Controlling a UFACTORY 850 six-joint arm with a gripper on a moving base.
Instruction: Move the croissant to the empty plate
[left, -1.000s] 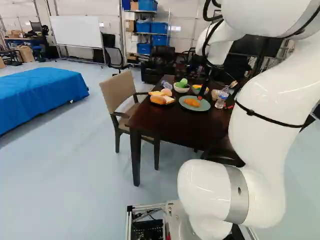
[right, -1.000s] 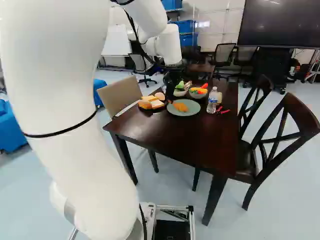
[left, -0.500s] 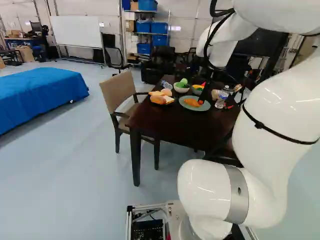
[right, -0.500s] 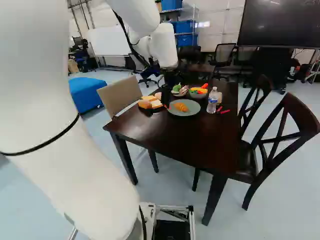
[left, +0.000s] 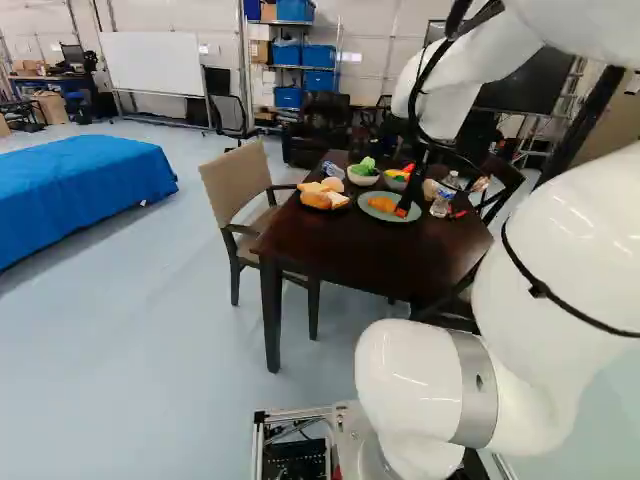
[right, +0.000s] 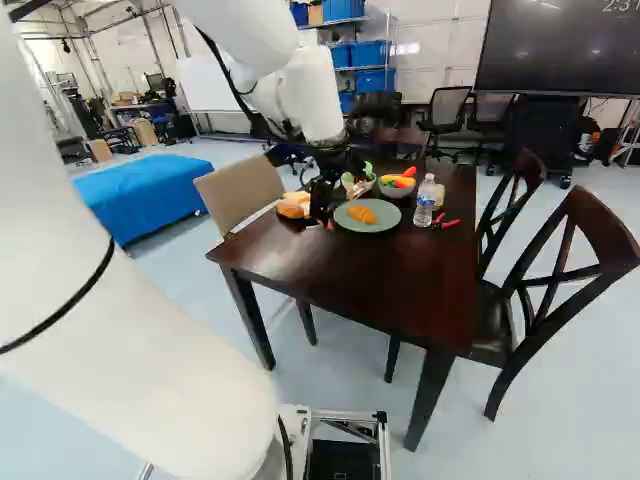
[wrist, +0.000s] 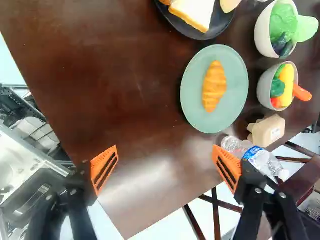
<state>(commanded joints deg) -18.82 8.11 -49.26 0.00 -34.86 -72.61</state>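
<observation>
The croissant (wrist: 214, 86) is lying near the middle of the green plate (wrist: 192, 95) with nothing else beside it there, and the black plate (wrist: 220, 26) is carrying bread (wrist: 192, 12), so no plate is showing as empty. The green plate is therefore probably serving as the goal, and the placing is looking finished, leaving the clearing of the gripper (wrist: 165, 148) as the likely step in hand. The gripper is hovering over the table (wrist: 75, 90), released, its two orange pads (wrist: 104, 167) standing wide apart and holding nothing, while the croissant is resting ahead of it, clear of both pads. If that reading is holding, the next move is calling for no new grasp, only for lifting and drawing back without brushing the green plate's rim. The water bottle (wrist: 257, 159) is standing just past the green plate and is looking easy to tip, so the path back is needing some room on that side. Should the croissant be wanted elsewhere, the gripper is needing to centre over it first, then be lowering and closing gently across its narrow width.
</observation>
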